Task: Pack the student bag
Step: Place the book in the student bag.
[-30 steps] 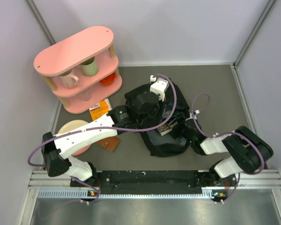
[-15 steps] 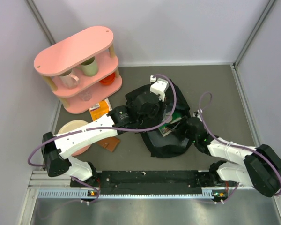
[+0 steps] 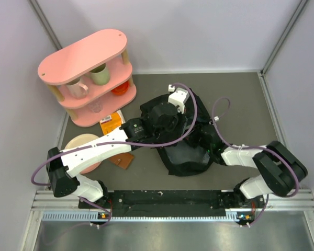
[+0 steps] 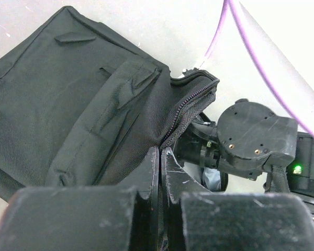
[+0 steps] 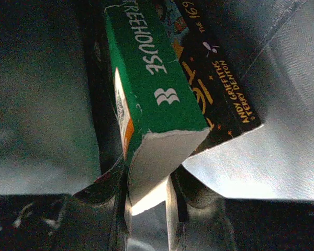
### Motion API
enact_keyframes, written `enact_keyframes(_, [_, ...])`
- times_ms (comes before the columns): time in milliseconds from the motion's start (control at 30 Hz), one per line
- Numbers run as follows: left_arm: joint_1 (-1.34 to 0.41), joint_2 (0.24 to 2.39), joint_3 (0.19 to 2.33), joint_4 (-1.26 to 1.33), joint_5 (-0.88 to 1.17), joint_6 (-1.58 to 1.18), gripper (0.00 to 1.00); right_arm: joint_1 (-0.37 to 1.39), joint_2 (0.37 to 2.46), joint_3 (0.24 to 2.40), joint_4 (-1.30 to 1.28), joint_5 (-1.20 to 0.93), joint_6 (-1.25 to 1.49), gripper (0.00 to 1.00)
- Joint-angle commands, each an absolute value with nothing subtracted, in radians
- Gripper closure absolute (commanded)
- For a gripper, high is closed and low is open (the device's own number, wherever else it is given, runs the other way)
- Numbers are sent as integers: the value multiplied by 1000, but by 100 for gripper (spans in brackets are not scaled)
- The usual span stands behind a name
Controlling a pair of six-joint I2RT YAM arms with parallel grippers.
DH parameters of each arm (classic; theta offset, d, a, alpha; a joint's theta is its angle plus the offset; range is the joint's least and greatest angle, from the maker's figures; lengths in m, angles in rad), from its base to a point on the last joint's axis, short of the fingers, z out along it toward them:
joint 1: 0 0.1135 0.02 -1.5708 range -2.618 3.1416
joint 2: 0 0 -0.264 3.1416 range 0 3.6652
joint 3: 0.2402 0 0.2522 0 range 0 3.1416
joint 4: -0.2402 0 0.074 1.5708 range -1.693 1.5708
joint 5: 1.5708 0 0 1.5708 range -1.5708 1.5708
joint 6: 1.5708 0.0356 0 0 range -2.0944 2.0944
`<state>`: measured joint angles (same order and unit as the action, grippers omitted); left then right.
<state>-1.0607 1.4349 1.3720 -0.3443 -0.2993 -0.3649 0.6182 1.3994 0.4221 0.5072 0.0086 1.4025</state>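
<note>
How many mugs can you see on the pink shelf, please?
2: a pale mug and a green mug side by side on the pink shelf, middle tier. Others may be hidden under the top.

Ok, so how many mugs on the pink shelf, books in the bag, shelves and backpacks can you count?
Mugs: 2, a pale pink mug and a green mug
Books in the bag: 2, a green Treehouse book and a black book
Shelves: 1, the pink shelf
Backpacks: 1, the black backpack
Total: 6

Left gripper [image 4: 160, 175] pinches the student bag [image 4: 68, 104]
Fingers [image 4: 148, 180] press together on fabric below the zip [image 4: 191, 102]; the right arm [image 4: 251, 136] sits at the opening.
</note>
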Motion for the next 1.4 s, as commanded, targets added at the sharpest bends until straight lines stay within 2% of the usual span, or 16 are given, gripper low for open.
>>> enact_keyframes(0, [-1058,1388,1400,-281,-287,-376,100,661,1463,448,757,162,1515,100])
enact_keyframes(200, [-1054,1364,1385,-290,-287,-379,100,706,1588,509,822,258,1552,100])
enact_keyframes(400, [-1042,1350,1356,-275,-276,-390,100,718,1687,520,871,240,1581,97])
enact_keyframes(567, [-1039,1335,1327,-265,-288,-402,100,730,1695,477,879,206,1546,78])
enact_keyframes(667, [-1039,1319,1295,-259,-291,-414,100,732,1683,419,925,193,1529,55])
enact_keyframes(733, [-1039,1312,1281,-255,-299,-420,100,730,1652,381,931,196,1519,41])
enact_keyframes(833, [-1035,1299,1258,-244,-308,-426,100,730,1586,348,917,196,1487,32])
enact_keyframes(1000, [-1031,1302,1256,-244,-308,-425,100,732,1448,308,813,202,1436,25])
enact_keyframes(1067, [-1031,1304,1255,-244,-308,-426,100,730,1375,290,764,212,1416,19])
enact_keyframes(1267, [-1029,1310,1253,-242,-308,-430,100,730,1174,261,575,204,1350,18])
enact_keyframes(1367, [-1029,1307,1244,-247,-314,-436,100,733,978,252,402,189,1261,17])
